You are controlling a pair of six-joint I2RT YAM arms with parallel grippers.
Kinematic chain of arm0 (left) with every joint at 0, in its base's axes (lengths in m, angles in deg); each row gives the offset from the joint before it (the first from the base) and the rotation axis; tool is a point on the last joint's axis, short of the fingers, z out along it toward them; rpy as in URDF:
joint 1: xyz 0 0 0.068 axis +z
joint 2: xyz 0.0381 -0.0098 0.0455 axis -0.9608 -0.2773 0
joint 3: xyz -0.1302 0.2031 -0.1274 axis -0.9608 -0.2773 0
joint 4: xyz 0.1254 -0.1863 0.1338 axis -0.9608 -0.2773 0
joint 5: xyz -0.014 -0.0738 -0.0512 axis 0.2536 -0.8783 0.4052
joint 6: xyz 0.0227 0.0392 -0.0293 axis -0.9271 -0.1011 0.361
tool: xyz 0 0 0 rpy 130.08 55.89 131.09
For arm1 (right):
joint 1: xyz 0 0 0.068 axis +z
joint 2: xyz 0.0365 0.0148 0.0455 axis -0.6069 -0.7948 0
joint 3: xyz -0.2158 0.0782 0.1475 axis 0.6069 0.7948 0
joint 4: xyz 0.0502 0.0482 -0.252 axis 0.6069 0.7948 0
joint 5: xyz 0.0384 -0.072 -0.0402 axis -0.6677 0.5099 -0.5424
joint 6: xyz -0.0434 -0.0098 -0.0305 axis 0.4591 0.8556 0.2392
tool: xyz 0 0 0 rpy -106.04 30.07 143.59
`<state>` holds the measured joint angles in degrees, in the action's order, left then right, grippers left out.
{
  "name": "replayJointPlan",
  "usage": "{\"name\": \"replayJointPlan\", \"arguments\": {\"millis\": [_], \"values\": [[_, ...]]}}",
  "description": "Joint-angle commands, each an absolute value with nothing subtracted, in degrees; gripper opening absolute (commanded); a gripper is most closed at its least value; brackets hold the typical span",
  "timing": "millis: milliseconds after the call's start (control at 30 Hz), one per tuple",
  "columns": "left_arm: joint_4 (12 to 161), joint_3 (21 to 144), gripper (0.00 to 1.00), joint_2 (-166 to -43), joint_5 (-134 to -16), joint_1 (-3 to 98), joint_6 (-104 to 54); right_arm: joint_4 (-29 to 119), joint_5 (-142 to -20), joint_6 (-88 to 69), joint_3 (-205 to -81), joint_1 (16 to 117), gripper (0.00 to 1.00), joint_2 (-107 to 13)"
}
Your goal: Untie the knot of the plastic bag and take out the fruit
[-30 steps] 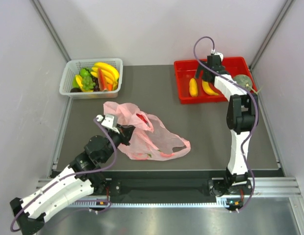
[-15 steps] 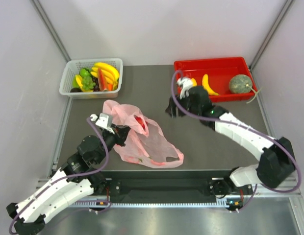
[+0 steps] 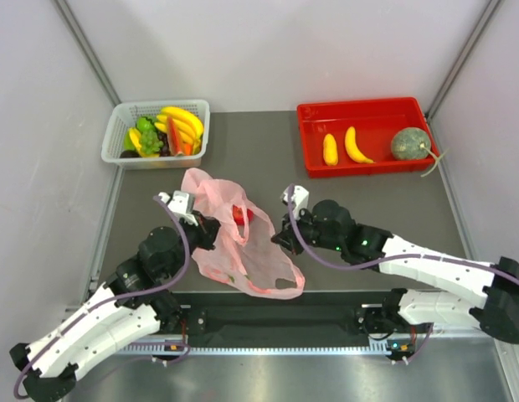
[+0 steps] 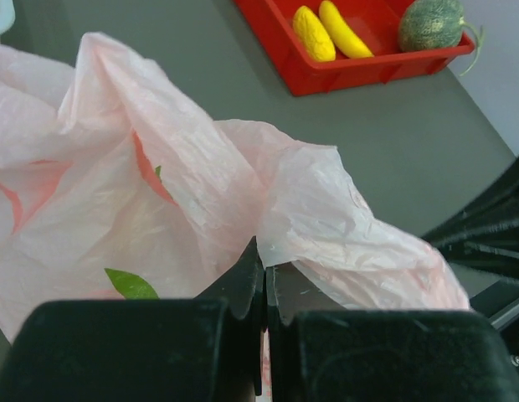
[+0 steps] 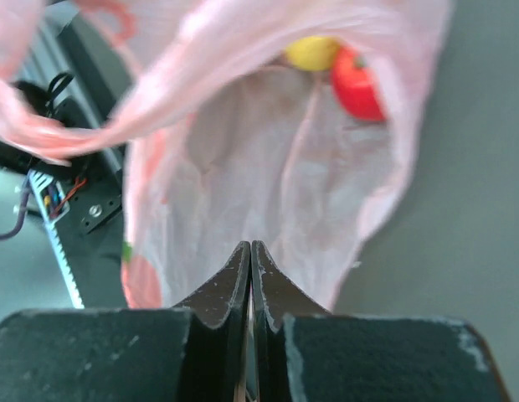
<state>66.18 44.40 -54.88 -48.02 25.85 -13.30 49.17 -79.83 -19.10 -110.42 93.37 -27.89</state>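
— Where's the plastic bag [image 3: 243, 251]?
— Middle of the table [image 3: 268, 159], mouth open, with a red fruit [image 5: 357, 84] and a yellow fruit [image 5: 314, 52] inside. A banana and a knobbly yellow thing lie in the red tray [image 3: 360, 106].
— The tools?
— The left tool [image 4: 265, 276] is clenched on its film, and the right tool [image 5: 249, 251] is shut, empty, near the opposite rim. It's the emptying step, I'd say. Next, spread the mouth and reach in.

Bright, even overhead light, soft shadows; both wrist views blur close up, overhead view sharp
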Motion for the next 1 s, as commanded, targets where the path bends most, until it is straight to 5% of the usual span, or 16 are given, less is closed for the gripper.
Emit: {"name": "replayJointPlan", "arguments": {"millis": [0, 200, 333, 433, 467, 533, 667, 967], "values": [[68.29, 43.63, 0.00, -58.21, -46.26, 25.73, -9.61, 41.59, -79.79, -20.30, -111.60, 97.56, 0.00, -31.69], [74.09, 43.80, 0.00, -61.46, -46.00, 25.73, -8.72, 35.68, -78.29, -20.56, -113.97, 99.59, 0.02, -41.00], [76.73, 44.24, 0.00, -63.31, -46.26, 25.73, -9.08, 32.07, -76.54, -19.68, -117.65, 100.30, 0.17, -48.03], [78.57, 44.85, 0.00, -64.37, -47.05, 25.73, -9.08, 30.75, -74.17, -19.42, -121.35, 100.30, 0.39, -54.70], [78.58, 45.29, 0.00, -64.89, -47.40, 25.73, -9.25, 30.75, -71.29, -19.25, -122.31, 100.30, 0.57, -55.85], [78.58, 45.47, 0.00, -65.07, -47.76, 25.73, -9.60, 30.92, -67.85, -19.33, -125.13, 100.21, 0.64, -59.01], [79.36, 44.86, 0.00, -64.90, -48.55, 25.73, -9.34, 31.45, -58.18, -21.17, -128.29, 100.21, 0.99, -62.63], [82.09, 41.61, 0.00, -65.25, -50.04, 25.73, -8.46, 28.03, -50.52, -24.60, -133.92, 100.03, 1.00, -71.68]]}}
